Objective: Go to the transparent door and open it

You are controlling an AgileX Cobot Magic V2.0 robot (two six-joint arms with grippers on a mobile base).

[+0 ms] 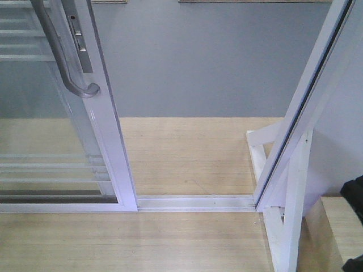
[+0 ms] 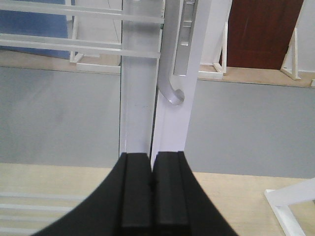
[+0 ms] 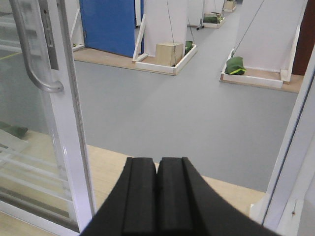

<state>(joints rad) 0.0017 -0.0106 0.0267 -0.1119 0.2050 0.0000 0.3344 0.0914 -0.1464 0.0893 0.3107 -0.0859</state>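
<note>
The transparent door stands slid left, doorway gap open; both tools, left tool and right tool, pressed together empty, so opening looks nearly done, perhaps widening remains.

Looks to me like an indoor test hall or robotics lab.
I see a freestanding sliding door on a wooden platform, grey floor beyond, and far off white partition panels in low wooden bases, a blue door and a brown door.
</note>
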